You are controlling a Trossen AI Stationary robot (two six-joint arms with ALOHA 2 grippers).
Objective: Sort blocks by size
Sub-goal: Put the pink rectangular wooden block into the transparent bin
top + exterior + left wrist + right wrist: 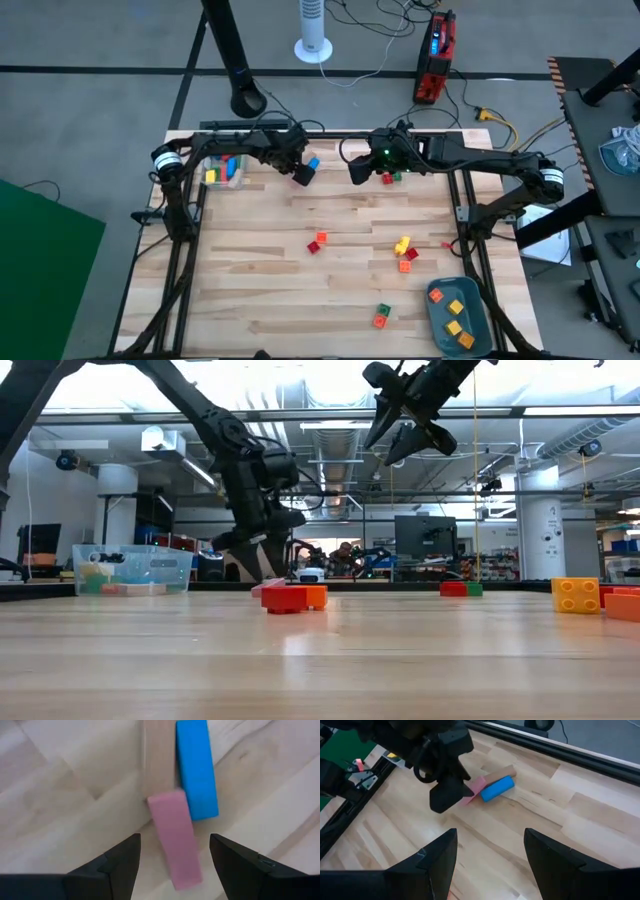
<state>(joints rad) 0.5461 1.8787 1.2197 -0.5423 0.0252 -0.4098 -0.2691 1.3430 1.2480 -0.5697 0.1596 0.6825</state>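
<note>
High view: no readable writing shows anywhere. At upper left of the wooden desk (pixel 250 270) sits a clear plastic box (pixel 225 172) holding coloured bricks. Right of it the left gripper (pixel 302 175) hangs with fingers spread, empty, over a pink plastic bar (pixel 175 837) touching a blue plastic bar (pixel 197 767). At upper centre the right gripper (pixel 358 171) hovers, fingers apart, empty. Small red, orange, yellow and green bricks (pixel 402 247) lie scattered mid-frame. A grey-blue tray (pixel 470 290) at lower right holds orange pieces.

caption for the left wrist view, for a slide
Open left gripper poised over a pink bar lying end to side against a blue bar on the wooden table.
</note>
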